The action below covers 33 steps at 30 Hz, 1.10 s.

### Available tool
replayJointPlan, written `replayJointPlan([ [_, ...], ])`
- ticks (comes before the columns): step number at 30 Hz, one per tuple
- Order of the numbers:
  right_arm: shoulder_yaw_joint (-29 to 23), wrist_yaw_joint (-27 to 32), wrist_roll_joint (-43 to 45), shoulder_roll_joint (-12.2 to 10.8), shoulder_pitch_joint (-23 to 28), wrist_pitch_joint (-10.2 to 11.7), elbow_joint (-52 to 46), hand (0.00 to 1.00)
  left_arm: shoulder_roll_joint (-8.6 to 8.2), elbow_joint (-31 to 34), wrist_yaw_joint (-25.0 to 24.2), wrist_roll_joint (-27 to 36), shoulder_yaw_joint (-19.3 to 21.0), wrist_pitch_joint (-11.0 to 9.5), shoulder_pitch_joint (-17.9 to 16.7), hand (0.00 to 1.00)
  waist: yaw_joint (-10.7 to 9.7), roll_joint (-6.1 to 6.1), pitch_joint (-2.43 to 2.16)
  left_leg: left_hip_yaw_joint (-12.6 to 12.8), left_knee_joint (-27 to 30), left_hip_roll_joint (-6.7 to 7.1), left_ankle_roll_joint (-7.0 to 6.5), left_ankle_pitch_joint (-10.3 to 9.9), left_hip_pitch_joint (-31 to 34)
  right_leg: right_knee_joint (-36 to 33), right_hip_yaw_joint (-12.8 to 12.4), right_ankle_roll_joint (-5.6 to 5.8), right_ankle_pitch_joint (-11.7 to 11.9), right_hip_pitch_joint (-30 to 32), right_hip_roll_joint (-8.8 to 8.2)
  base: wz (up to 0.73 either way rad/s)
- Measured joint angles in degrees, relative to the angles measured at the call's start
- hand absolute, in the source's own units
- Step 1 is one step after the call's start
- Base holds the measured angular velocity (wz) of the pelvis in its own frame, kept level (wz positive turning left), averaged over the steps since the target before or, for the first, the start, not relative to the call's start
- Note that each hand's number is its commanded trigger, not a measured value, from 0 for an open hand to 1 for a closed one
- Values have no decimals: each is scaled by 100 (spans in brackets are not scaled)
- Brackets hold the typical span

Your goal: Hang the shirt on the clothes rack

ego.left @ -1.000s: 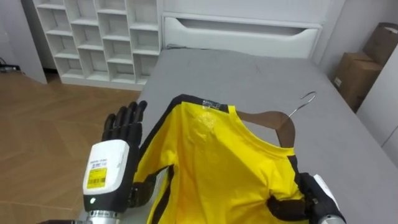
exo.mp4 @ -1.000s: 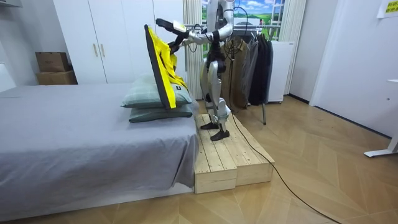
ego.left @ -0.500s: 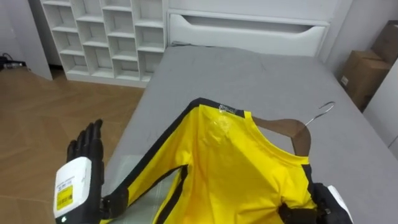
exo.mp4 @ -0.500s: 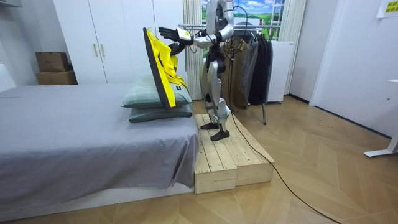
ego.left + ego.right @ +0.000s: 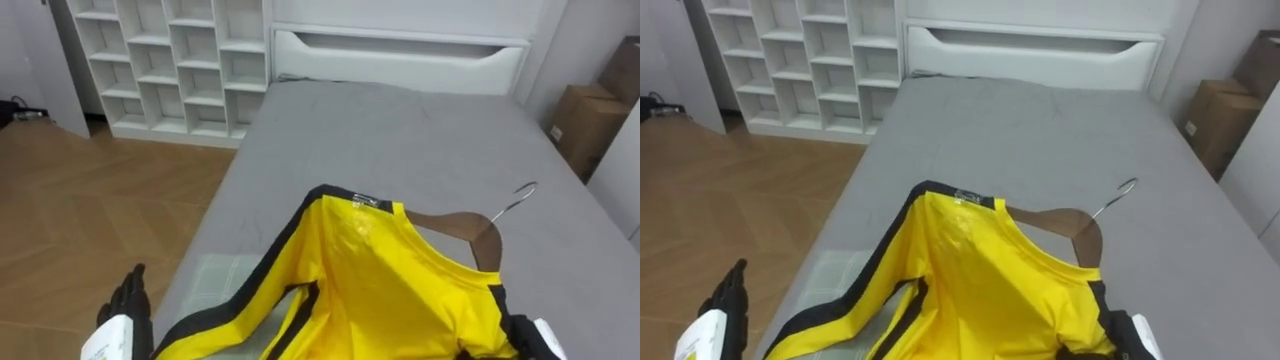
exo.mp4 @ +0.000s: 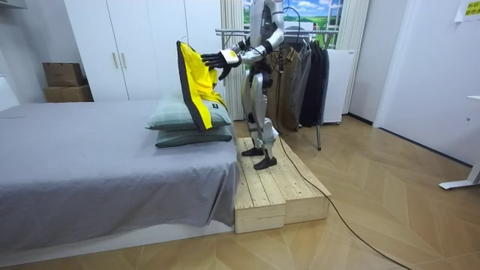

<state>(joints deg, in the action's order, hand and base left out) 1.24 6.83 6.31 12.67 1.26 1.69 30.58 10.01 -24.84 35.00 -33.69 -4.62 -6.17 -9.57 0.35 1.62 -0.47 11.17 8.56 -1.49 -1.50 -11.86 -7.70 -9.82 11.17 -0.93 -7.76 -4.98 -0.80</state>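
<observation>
Grey bed (image 5: 400, 140) stretches ahead, and the robot is up on the wooden platform (image 6: 277, 187) by the pillows (image 6: 191, 120). The yellow shirt (image 5: 390, 290) on its wooden hanger (image 5: 470, 228) hangs above the mattress. The right hand (image 5: 530, 338) is clamped on its shoulder. The left hand (image 5: 125, 305) is low, fingers straight, clear of the cloth.

**Shirt on its hanger over the bed's near end**

The shirt (image 5: 380, 285) sits on a hanger (image 5: 468, 222), raised over the near end of the bed (image 5: 400, 130), above the pillows (image 6: 184, 120). The right hand (image 5: 535, 338) clasps its near right edge. The left hand (image 5: 122, 322) is at near left, clear of the shirt. At the far end stands the headboard (image 5: 400, 55), with a shelf unit (image 5: 170, 60) to its left and boxes (image 5: 585, 115) to its right. The robot stands on a wooden platform (image 6: 281, 187) beside the bed, a clothes rack (image 6: 300, 71) behind it.
</observation>
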Motion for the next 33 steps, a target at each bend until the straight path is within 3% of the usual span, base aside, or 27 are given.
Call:
replayJointPlan([
  [4,5,22,204,-60,16,-9,2,100,-10,-125,-98,39,-2,50,-162,0,7,28,19,1,-13,0,0,0,19,3,-1,1,-1,3,2,0],
  [8,6,59,508,-228,20,-8,3,100,-24,-224,-194,35,0,117,-280,0,9,135,78,-20,-12,6,0,0,70,21,3,2,-3,33,3,2],
  [23,188,586,961,-392,11,13,-86,100,-41,-344,-187,34,-12,110,-342,0,108,125,69,-34,-29,10,0,-1,148,17,0,11,-9,103,7,0],
  [33,198,628,687,-391,11,88,-220,100,-134,-455,-166,37,-3,106,-362,0,160,77,76,-44,-11,-3,1,-1,48,17,16,11,-9,13,4,1],
])
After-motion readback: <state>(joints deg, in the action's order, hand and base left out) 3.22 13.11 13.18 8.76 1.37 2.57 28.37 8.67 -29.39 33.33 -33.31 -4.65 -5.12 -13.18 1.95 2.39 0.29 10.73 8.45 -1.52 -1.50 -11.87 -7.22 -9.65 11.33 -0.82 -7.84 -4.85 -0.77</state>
